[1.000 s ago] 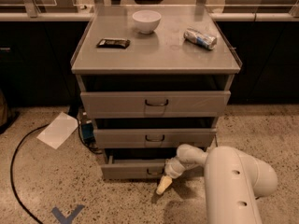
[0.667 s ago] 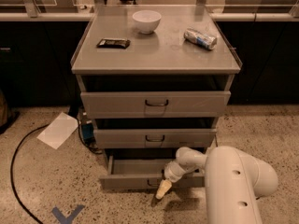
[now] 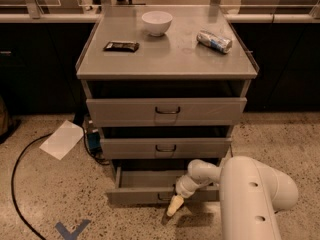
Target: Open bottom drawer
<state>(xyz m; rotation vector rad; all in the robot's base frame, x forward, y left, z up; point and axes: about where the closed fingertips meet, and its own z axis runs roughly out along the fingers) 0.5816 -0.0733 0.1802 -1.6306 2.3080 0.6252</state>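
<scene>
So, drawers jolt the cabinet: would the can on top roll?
Likely: the can lies on its side on the flat cabinet top. Lying roughly crosswise, it would probably roll forward or back. The gripper is low, at the bottom drawer.

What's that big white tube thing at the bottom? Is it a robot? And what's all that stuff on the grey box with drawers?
Yes, the white tube is a robot's arm. Its gripper, the cream-coloured tip, is low down at the front of the bottom drawer, which stands part way out. I can't tell whether it grips the handle. The one camera looks down on the grey cabinet from above. On top lie a white bowl, a dark snack bar and a can on its side. On the floor to the left are a sheet of paper and a black cable.
</scene>
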